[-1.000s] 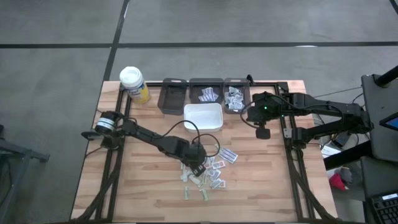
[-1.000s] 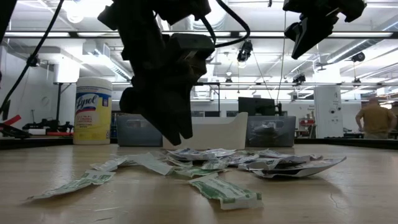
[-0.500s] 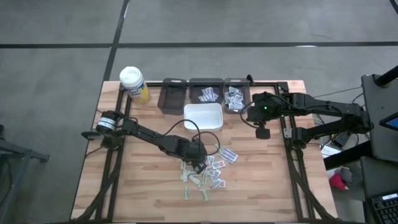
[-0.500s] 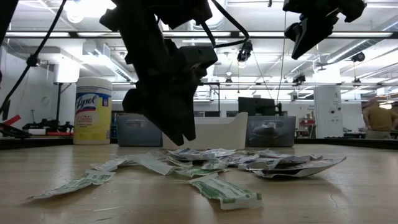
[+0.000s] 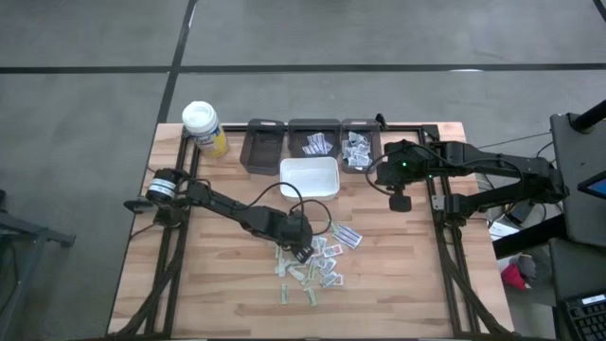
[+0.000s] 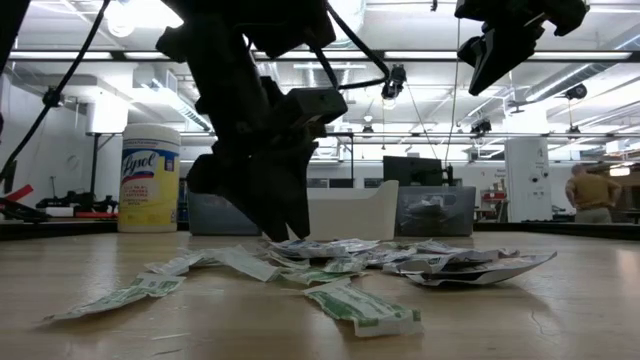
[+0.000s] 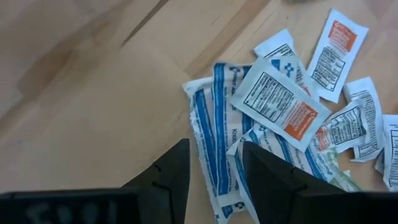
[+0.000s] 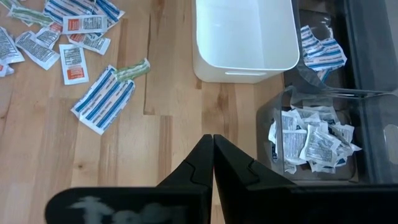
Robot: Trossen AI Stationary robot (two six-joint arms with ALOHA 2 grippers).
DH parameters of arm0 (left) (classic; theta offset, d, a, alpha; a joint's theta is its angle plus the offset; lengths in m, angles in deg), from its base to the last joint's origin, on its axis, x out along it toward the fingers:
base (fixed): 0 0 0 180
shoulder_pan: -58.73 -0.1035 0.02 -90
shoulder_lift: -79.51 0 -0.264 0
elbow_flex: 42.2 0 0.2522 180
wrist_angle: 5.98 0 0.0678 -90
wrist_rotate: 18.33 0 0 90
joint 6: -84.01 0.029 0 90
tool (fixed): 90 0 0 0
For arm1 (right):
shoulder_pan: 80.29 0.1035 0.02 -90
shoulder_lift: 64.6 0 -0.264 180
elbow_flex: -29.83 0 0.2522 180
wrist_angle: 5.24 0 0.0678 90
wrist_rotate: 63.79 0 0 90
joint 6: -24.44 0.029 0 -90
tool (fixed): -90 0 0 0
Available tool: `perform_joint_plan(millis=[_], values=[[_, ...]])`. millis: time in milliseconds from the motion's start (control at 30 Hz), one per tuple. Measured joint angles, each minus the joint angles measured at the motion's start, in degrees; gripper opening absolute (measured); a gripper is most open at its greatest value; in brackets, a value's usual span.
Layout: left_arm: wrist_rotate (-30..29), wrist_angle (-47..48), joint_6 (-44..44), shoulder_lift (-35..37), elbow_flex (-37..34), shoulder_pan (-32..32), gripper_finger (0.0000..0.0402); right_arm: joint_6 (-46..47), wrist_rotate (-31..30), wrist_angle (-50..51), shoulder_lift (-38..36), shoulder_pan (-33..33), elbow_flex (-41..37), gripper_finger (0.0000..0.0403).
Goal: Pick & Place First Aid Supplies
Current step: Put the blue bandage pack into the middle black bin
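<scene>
Hovering your left gripper (image 7: 214,180) low over the pile of small flat paper packets (image 5: 317,258), white with blue, red or green print, which lies on the wooden plank table (image 5: 218,284) midway between its side edges, toward the near edge. Its fingers (image 7: 171,177) are partly open, empty, straddling a blue-striped white packet (image 7: 211,134).

Your right gripper (image 8: 213,163) waits raised near the table's right edge, over the far half, fingers pressed together, holding nothing.

Risks as I judge them:
- Packets overlap. The red-printed packet (image 7: 277,102) lies partly on the striped one, so closing here may lift two, or drag the neighbour out of the pile.
- Thin flat paper on wood: the fingers could skid over it or pinch only a corner, and it slips out on the lift.
- Coming down too hard jams the fingers into the planks.
- Striped packets sit in the middle dark bin (image 5: 313,144), crumpled white ones in the right dark bin (image 8: 311,146); drop into the wrong one and the sort is spoiled.

Surface: pale wood planks, visible seams, dark frame rails along both sides. At the far edge stand three dark bins, the left dark bin (image 5: 263,147) apparently empty, with an empty white rectangular tray (image 5: 309,177) in front. A white-capped yellow wipes canister (image 5: 204,128) stands at the far left corner.

Room: grey floor, workshop with ceiling lights and equipment; a person (image 6: 590,195) stands far back.
</scene>
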State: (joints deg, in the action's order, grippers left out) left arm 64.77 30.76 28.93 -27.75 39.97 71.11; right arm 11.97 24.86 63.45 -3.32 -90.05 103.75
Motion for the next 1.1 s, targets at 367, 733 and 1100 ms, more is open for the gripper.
perform_joint_plan(millis=[367,733,1100], values=[[1.66,-5.61,-1.36,0.00,-2.19,0.04,0.0140,0.00,0.00,-0.01,0.00,0.00,0.00,0.0008],[1.78,-5.55,-0.48,0.00,-2.19,0.04,0.0116,0.00,0.00,-0.01,-0.01,-0.01,0.00,0.0008],[1.06,-5.26,0.41,0.00,-2.19,0.24,0.0047,0.02,0.02,-0.01,-0.01,-0.02,0.00,0.0008]])
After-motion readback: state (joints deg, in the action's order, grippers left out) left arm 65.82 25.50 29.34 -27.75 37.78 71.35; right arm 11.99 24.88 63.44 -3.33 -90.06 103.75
